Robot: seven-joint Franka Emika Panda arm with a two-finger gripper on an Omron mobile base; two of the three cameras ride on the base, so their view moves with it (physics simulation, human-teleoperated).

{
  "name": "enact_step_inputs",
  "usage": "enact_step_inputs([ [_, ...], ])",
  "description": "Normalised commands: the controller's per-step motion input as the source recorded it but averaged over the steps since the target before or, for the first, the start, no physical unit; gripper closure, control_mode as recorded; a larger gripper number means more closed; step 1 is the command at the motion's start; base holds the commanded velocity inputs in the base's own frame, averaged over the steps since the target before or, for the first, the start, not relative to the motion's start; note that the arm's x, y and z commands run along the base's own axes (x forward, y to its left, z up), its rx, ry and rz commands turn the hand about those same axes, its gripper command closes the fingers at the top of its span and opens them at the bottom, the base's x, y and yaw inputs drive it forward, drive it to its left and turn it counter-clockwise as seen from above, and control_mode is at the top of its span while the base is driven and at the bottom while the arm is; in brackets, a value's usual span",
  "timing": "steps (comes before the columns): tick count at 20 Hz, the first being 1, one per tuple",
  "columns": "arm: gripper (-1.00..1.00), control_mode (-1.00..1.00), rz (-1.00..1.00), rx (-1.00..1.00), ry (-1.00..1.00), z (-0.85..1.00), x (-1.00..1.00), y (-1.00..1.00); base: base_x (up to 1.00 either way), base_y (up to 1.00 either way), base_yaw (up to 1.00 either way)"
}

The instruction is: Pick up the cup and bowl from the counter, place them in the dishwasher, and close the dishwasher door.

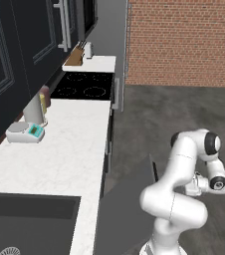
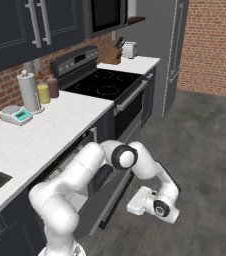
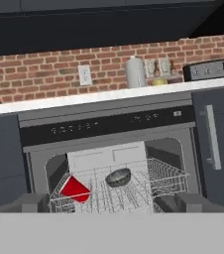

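The dishwasher (image 3: pixel 109 130) stands open under the white counter (image 1: pixel 59 154). In the hand view its grey wire rack (image 3: pixel 156 181) holds the red cup (image 3: pixel 75 189), lying tilted at the left. The grey bowl (image 3: pixel 118 177) rests tipped near the rack's middle. The dark dishwasher door (image 1: pixel 124 209) hangs partly lowered beside the arm, also visible as the dishwasher door (image 2: pixel 110 200) in the right base view. My gripper (image 3: pixel 112 203) sits low in front of the opening, facing the rack, open and empty. The hand (image 2: pixel 140 204) is just outside the door's edge.
A white scale (image 1: pixel 25 132) and a tall pale cylinder (image 1: pixel 34 109) stand at the back of the counter. A black sink (image 1: pixel 25 224) is at the near left, and a stove (image 1: pixel 83 85) lies beyond. Open grey floor (image 1: pixel 184 114) spreads to the right.
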Motion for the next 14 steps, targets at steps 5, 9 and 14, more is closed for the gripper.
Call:
enact_step_inputs([
  [5, -1.00, -1.00, 0.23, 0.41, 0.00, -0.87, -0.01, -0.94, 0.00, 0.00, 0.00],
  [9, -1.00, -1.00, 0.15, 0.15, -0.04, -1.00, 0.00, -0.21, 0.00, 0.00, 0.00],
  [14, -1.00, -1.00, 0.12, 0.04, -0.09, -1.00, 0.01, 0.05, 0.00, 0.00, 0.00],
])
